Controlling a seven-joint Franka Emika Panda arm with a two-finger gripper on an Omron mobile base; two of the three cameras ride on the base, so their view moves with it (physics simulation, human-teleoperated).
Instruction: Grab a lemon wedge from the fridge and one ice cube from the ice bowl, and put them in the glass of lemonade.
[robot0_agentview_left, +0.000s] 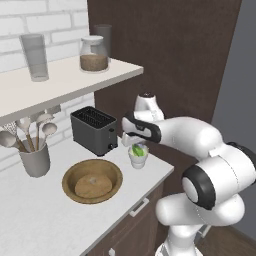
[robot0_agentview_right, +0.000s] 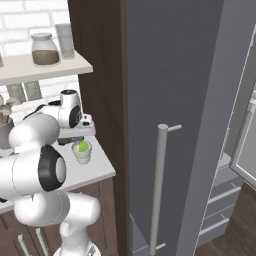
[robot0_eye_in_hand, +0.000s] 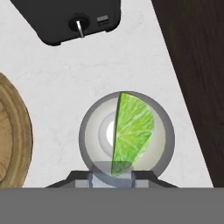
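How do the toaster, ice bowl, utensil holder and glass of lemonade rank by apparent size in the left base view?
1. ice bowl
2. toaster, close to the bowl; it sits farther back, so this order is unsure
3. utensil holder
4. glass of lemonade, clearly smallest

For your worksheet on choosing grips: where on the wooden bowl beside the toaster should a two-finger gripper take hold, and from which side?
Probably the rim of the wooden bowl, from straight above, one finger inside and one outside. The bowl is wide and shallow, too broad to span, and its upright rim is the one thin edge. The side nearest the cup looks handiest: the gripper hangs there, above the lemon wedge.
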